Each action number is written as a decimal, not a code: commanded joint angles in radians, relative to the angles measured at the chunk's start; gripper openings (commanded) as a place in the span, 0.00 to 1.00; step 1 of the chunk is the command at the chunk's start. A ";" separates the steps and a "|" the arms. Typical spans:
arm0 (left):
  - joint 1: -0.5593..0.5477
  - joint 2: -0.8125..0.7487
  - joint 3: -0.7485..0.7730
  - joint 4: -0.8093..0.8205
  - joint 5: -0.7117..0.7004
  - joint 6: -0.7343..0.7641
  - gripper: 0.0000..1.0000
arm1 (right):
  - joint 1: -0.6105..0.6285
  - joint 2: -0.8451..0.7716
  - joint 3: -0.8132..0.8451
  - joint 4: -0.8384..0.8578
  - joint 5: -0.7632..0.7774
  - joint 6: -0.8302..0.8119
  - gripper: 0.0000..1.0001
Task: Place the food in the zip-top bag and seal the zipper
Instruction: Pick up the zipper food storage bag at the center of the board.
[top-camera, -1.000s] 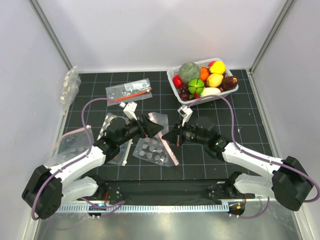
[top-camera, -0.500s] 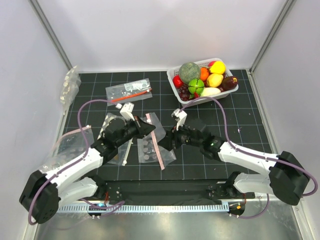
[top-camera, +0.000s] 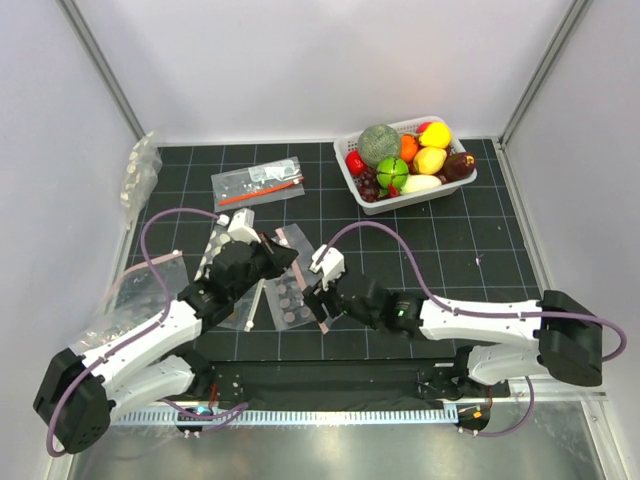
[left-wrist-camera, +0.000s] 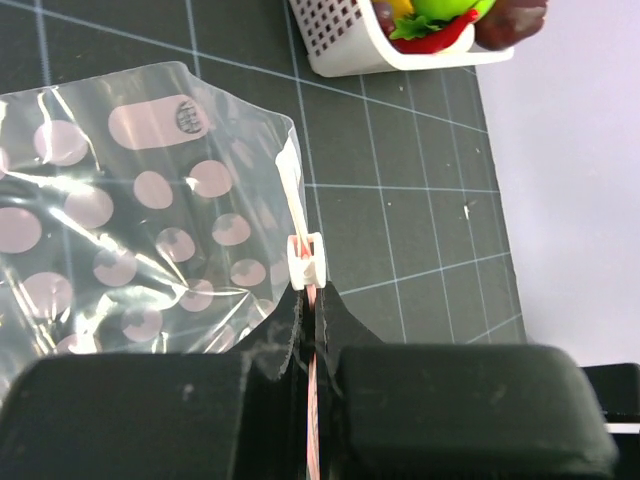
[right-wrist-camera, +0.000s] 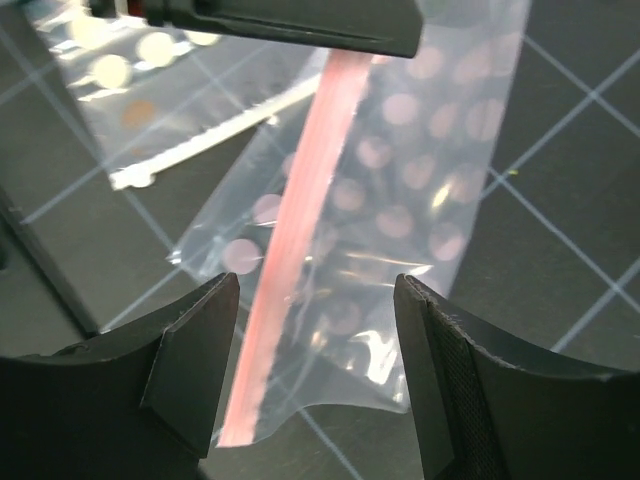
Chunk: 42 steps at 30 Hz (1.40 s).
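**Left gripper pinches the zipper; right gripper straddles it, open**

Left gripper (left-wrist-camera: 311, 305) is closed on the pink zipper (right-wrist-camera: 305, 200) of the zip-top bag (left-wrist-camera: 130, 230). It clamps the strip edge-on, just behind a small white clip (left-wrist-camera: 305, 262) that sits on the same edge. The right gripper (right-wrist-camera: 315, 295) hangs spread apart directly above the bag and holds nothing. In the right wrist view the strip runs diagonally between its two fingertips and touches neither.

In the top view the bag (top-camera: 292, 303) hangs above the dark gridded mat (top-camera: 480, 250) between the two grippers. Its zipper's long axis runs from the left gripper (top-camera: 283, 252) down toward the near edge, passing under the right gripper (top-camera: 318, 290).

The next move likely turns on that alignment. The strip lies below and between the right jaws, so a short descent would meet it partway along its length, away from the left grip.

The food (top-camera: 405, 160) sits in the white basket (top-camera: 400, 200) at the far right, well apart from the bag and nearer the right arm. None of it is in the bag yet.
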 joint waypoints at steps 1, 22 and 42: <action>-0.015 0.000 0.048 -0.006 -0.069 -0.020 0.00 | 0.033 0.043 0.061 0.010 0.179 -0.060 0.70; -0.061 -0.065 0.181 -0.182 0.017 0.184 0.99 | 0.030 0.023 0.069 -0.032 0.215 -0.068 0.01; -0.049 -0.432 -0.271 0.453 0.001 0.527 1.00 | -0.089 -0.445 -0.153 -0.014 -0.104 -0.205 0.01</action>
